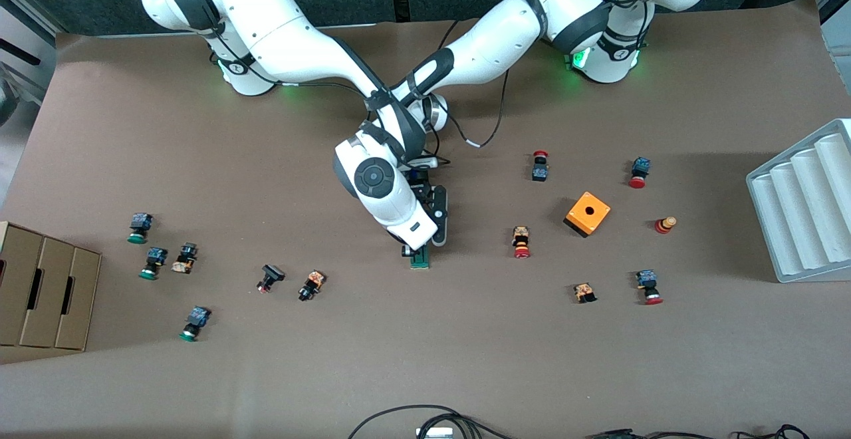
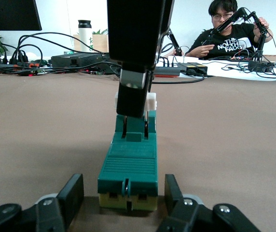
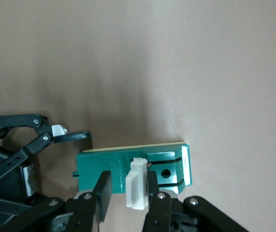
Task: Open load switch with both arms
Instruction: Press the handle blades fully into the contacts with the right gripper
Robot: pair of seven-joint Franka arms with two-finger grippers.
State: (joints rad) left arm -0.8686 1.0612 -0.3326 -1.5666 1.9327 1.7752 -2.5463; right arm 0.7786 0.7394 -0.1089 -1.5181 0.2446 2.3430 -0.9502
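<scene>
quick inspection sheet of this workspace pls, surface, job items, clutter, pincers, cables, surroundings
surface: brown table cover, unbroken.
job's things: green load switch flat on the table at mid-table; its white piece is between open fingers.
clutter: push buttons scattered toward both ends; orange cube with a hole.
grippers: right pincer open around the white piece; left pincer open around the load switch's end.
cables: black cable at the table edge nearest the camera.
surroundings: cardboard box, grey ribbed tray, seated person.
</scene>
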